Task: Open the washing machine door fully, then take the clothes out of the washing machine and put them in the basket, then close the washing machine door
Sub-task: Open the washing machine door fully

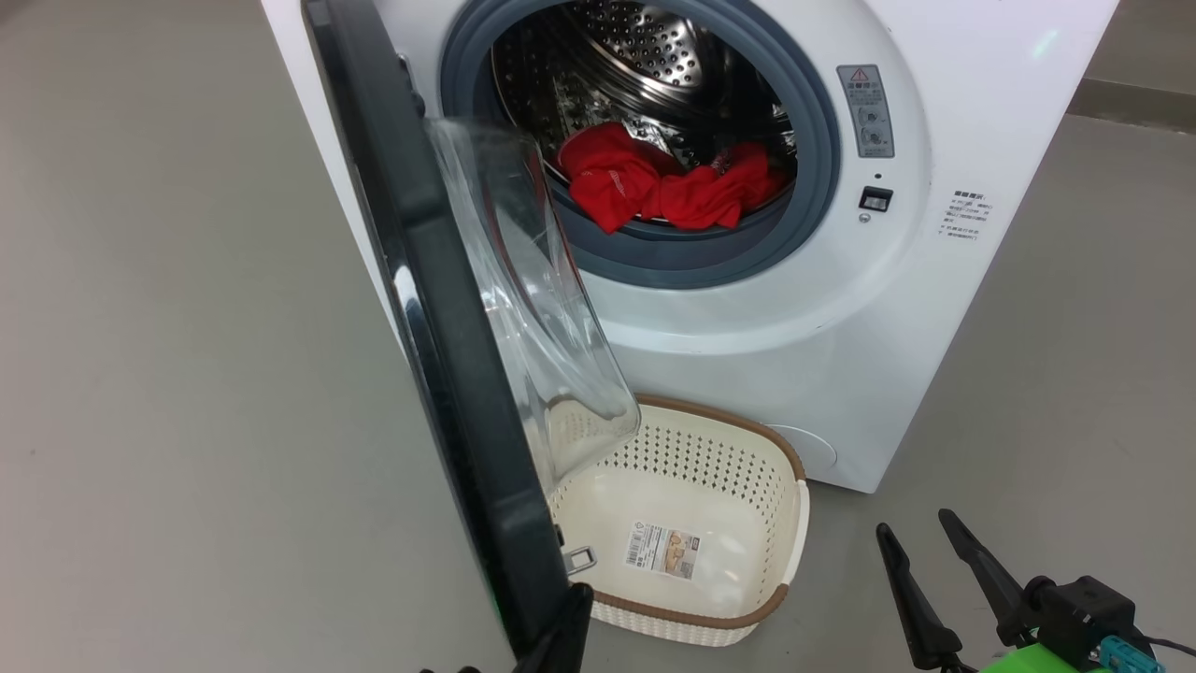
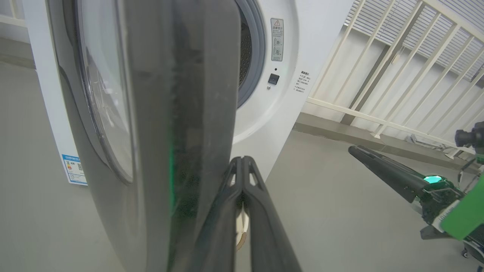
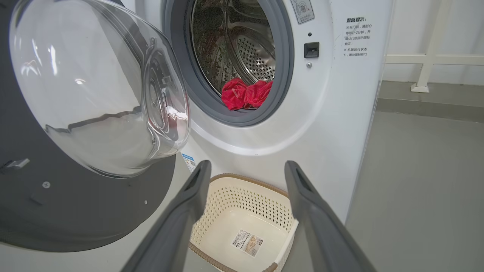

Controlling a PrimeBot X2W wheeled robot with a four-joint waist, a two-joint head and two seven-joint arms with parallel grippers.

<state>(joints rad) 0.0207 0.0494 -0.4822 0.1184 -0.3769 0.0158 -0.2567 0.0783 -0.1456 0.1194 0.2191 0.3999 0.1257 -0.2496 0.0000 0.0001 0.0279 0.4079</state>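
Red clothes (image 1: 668,187): bunched low at the front of the perforated steel drum (image 1: 645,47), their lower edge resting on the grey rubber ring (image 1: 691,257) of the opening.
Washing machine (image 1: 841,355): white front-loader standing on the grey floor (image 1: 168,374), with its opening uncovered.
Washing machine door (image 1: 439,308): swung out on its left-side hinge, nearly edge-on in the head view; its clear glass bowl (image 1: 523,308) faces the opening and overhangs the basket's left part.
Basket (image 1: 710,458): cream, perforated, brown-rimmed, on the floor just in front of the machine and below the opening; a paper label (image 1: 663,550) lies on its bottom.
Left gripper (image 2: 242,162): fingers pressed together with the tips meeting, set right at the lower outer edge of the door's black rim; whether they touch it I cannot tell.
Right gripper (image 1: 916,525): fingers spread apart, low over the floor to the right of the basket, apart from basket and machine; in its wrist view they point toward the basket and the opening.
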